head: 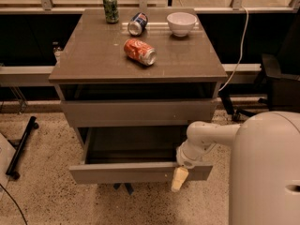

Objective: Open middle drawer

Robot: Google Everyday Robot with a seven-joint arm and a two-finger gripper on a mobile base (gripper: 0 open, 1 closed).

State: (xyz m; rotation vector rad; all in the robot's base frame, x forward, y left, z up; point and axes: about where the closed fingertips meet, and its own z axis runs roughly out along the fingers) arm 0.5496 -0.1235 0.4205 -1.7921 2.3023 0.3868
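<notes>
The wide, flat-fronted grey-brown middle drawer (126, 172) stands pulled well out beneath the counter (93, 55), so the opening looks nearly done. My pincer (179, 178) sits at the drawer front's right end; I cannot tell whether it grips.

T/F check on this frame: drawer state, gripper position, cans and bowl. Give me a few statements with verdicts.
1. The middle drawer is pulled out. True.
2. The gripper hovers over the cabinet top. False: it is low, at the middle drawer's front, near its right end.
3. The green can stands upright. True.
4. The red can stands upright. False: it lies on its side.
5. The bowl sits inside the open drawer. False: it is on the cabinet top, back right.
</notes>
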